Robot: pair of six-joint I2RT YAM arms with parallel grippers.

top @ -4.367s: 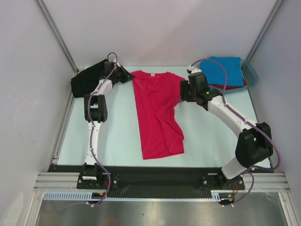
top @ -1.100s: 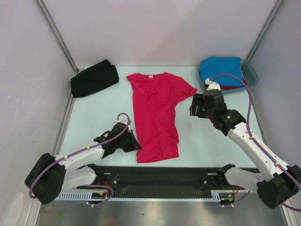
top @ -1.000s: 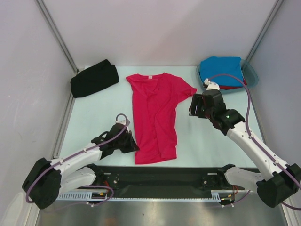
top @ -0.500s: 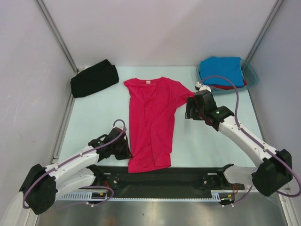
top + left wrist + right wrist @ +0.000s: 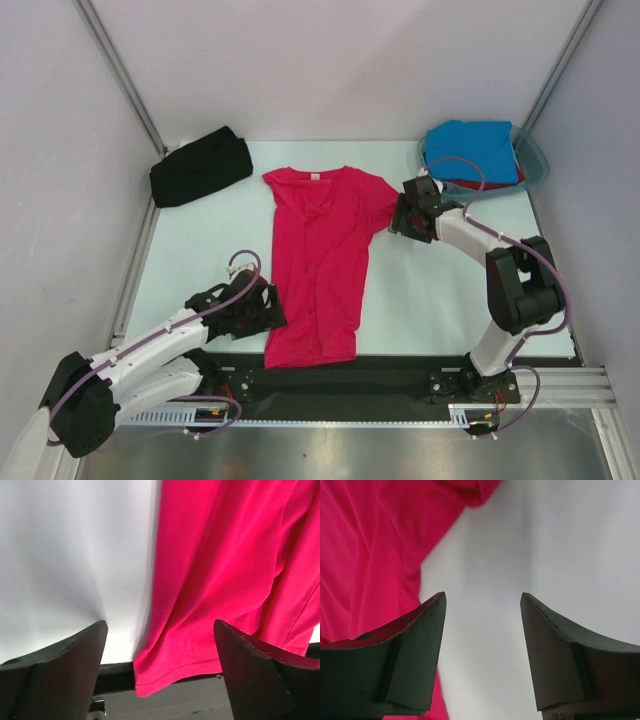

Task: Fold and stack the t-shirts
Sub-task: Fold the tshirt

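Left arm (image 5: pixel 150 352) sits low and folded: elbow out at the near-left corner, forearm running right along the near edge. Left gripper (image 5: pixel 268 310) points right, jaws spread wide. In the wrist view, the 2 left fingers (image 5: pixel 55 675) are well apart. Right arm (image 5: pixel 518 290) has its elbow raised on the right side, forearm reaching back and left. Right gripper (image 5: pixel 398 222) points left, tilted down, jaws parted. The 2 right fingers (image 5: pixel 410 650) are clearly apart.

Open desk (image 5: pixel 440 300) right of pink shirt (image 5: pixel 320 250), narrower bare strip to its left. Far corners blocked: black shirt (image 5: pixel 200 167) left, tub (image 5: pixel 537 160) right.
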